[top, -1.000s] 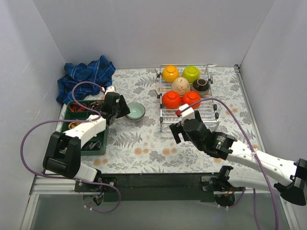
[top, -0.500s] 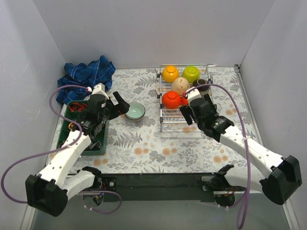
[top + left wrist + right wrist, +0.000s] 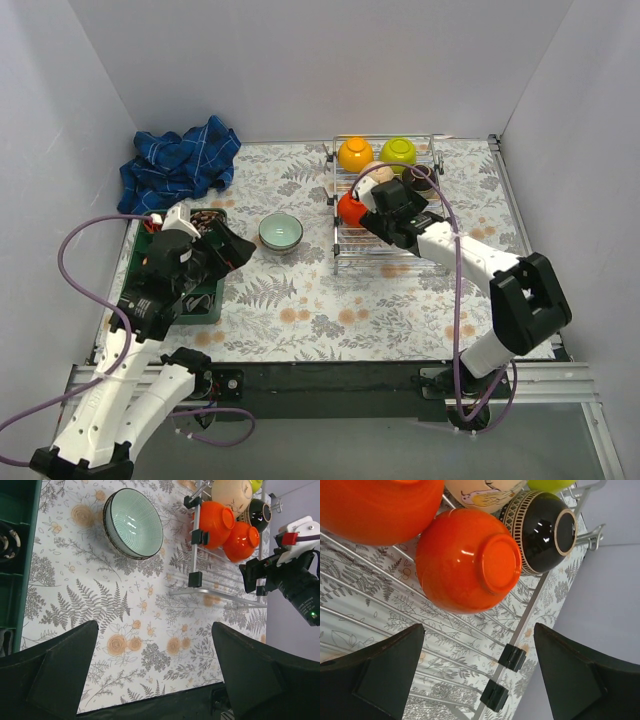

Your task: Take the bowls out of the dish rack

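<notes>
The chrome dish rack (image 3: 432,238) stands at the back right and holds several bowls upside down: orange-yellow (image 3: 354,153), lime green (image 3: 398,150), speckled beige (image 3: 377,172), dark brown (image 3: 421,179) and red-orange (image 3: 349,208). My right gripper (image 3: 390,222) hovers open over the rack's front rows. In its wrist view a second red-orange bowl (image 3: 470,560) lies just ahead of the open right gripper (image 3: 480,675), untouched. A pale blue-green bowl (image 3: 281,231) sits upright on the table left of the rack. Nearer the front edge my left gripper (image 3: 232,250) is open and empty, the same bowl (image 3: 133,523) well ahead of it.
A green compartment tray (image 3: 205,300) with small items lies at the left beneath my left arm. A blue checked cloth (image 3: 180,160) is bunched in the back left corner. White walls close in three sides; the rack's right rail runs near the right wall.
My left gripper opened and drew back from the pale blue-green bowl toward the front left. My right arm swung forward from the rack's front edge, over the red-orange bowls.
</notes>
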